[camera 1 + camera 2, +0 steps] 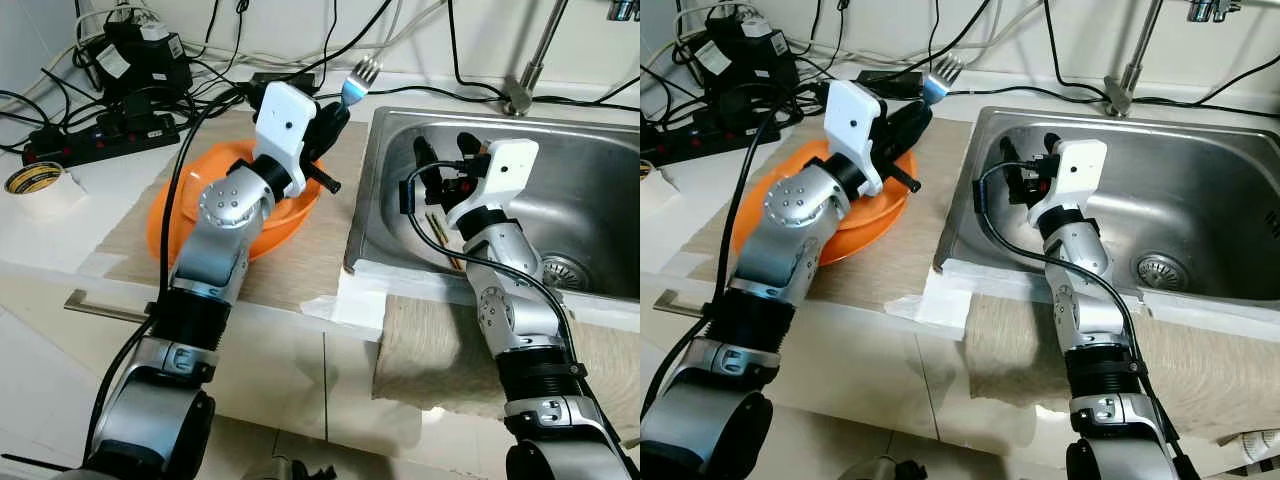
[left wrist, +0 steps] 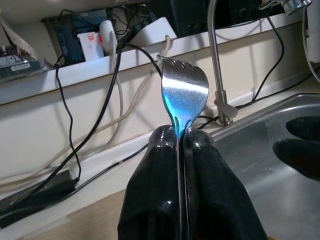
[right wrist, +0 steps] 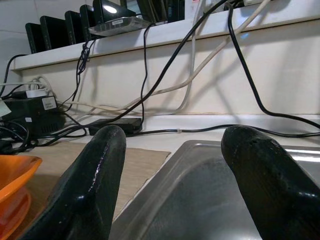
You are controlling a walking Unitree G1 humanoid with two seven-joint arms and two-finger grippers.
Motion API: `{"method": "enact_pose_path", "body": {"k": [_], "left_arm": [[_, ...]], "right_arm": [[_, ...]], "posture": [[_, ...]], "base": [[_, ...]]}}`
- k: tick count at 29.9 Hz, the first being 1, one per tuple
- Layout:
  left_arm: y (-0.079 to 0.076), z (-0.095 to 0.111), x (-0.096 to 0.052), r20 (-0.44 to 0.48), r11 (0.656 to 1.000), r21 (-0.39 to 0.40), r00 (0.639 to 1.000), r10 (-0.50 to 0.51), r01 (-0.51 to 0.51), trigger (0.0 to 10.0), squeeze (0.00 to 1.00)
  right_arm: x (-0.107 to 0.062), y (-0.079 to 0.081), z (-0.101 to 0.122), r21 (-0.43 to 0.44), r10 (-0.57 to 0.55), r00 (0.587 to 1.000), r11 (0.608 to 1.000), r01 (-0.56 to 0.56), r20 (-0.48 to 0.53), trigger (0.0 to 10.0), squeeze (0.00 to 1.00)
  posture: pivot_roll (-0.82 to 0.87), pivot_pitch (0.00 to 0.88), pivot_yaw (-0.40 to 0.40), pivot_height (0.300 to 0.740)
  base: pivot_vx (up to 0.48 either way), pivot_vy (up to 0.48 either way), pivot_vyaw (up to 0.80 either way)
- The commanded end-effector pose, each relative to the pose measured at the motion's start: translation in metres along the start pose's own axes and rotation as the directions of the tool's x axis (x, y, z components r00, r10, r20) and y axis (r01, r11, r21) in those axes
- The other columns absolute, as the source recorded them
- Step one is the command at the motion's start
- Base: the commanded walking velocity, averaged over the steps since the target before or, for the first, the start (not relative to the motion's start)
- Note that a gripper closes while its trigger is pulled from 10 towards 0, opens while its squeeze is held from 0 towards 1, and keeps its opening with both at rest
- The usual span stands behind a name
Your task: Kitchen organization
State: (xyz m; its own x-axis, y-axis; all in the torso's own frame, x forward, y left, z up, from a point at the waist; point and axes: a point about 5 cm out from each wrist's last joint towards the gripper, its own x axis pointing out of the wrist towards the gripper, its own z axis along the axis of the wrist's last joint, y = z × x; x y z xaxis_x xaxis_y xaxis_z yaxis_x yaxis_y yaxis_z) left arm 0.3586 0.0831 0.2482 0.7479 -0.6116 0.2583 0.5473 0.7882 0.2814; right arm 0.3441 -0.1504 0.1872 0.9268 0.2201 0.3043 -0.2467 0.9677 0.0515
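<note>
The left tool pinches a shiny metal fork, upper centre of frame, raised above the round orange plastic bowl on the worktop. The right tool gapes wide over the steel sink. Placement remains; thin sticks lying in the sink are hard to identify.

Left pincer grips a fork above the orange bowl; right pincer spread above the sink.

Shiny metal fork, brushed steel sink, glossy plastic bowl
</note>
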Motion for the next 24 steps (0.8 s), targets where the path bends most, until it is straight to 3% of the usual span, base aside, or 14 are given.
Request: {"method": "enact_pose_path", "body": {"k": [1, 14, 17, 24], "left_arm": [[-0.002, 0.008, 0.003, 0.015, 1.000, 0.015, 1.000, -0.024, 0.024, 0.0, 0.00], [-0.030, 0.017, 0.012, 0.041, 0.986, -0.128, 0.994, -0.102, 0.107, 0.0, 0.00], [-0.040, 0.009, 0.012, 0.008, 0.977, -0.166, 0.991, -0.134, 0.134, 0.0, 0.00], [-0.046, -0.005, 0.012, -0.040, 0.970, -0.206, 0.989, -0.143, 0.132, 0.0, 0.00]], "right_arm": [[-0.002, 0.001, 0.000, 0.005, 0.009, 1.000, 1.000, -0.009, -0.007, 10.0, 0.00], [-0.005, -0.011, 0.007, -0.001, 0.002, 1.000, 1.000, -0.002, -0.012, 10.0, 0.00], [-0.007, -0.014, 0.012, 0.002, 0.005, 1.000, 1.000, -0.005, -0.011, 10.0, 0.00], [-0.012, -0.015, 0.018, 0.028, 0.037, 0.999, 0.999, -0.036, -0.025, 10.0, 0.00]], "posture": [[-0.04, 0.000, 0.094, 0.740], [-0.05, 0.000, 0.094, 0.740], [-0.05, 0.000, 0.096, 0.740], [-0.06, 0.000, 0.097, 0.740]], "base": [[0.000, 0.000, 0.00], [0.000, 0.000, 0.00], [0.000, 0.000, 0.00], [0.000, 0.000, 0.00]]}}
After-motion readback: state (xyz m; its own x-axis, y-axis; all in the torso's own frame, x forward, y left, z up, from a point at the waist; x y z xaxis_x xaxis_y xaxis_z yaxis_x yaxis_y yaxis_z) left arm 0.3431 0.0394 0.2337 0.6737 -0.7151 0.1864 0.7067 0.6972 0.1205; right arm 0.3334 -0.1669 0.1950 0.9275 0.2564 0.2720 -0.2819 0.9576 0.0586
